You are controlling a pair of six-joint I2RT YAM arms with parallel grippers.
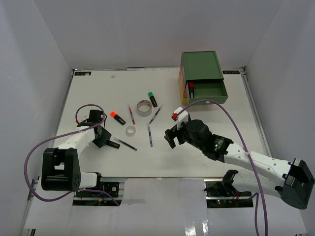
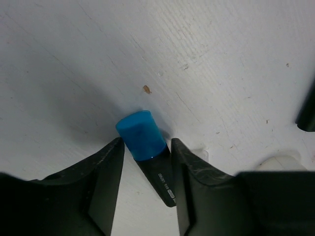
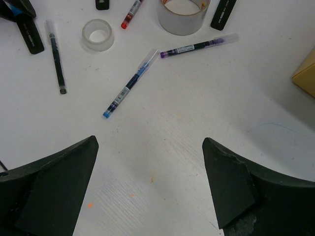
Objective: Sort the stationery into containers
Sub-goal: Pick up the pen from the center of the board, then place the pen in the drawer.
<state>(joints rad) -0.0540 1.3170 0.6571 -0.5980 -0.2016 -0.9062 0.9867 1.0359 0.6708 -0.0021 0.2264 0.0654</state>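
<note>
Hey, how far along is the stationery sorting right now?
Early. Done: one highlighter lies in the open green drawer. In hand: the left end effector is closing around the blue highlighter on the table; the right end effector hovers open. Left: the orange highlighter, green highlighter, four pens, grey tape and small tape, all loose.

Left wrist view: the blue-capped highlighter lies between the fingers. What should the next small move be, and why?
Probably close the left gripper firmly on the highlighter before any lift. The fingers flank it closely on both sides, but it lies on the table, and I cannot tell whether the grip is firm yet.
</note>
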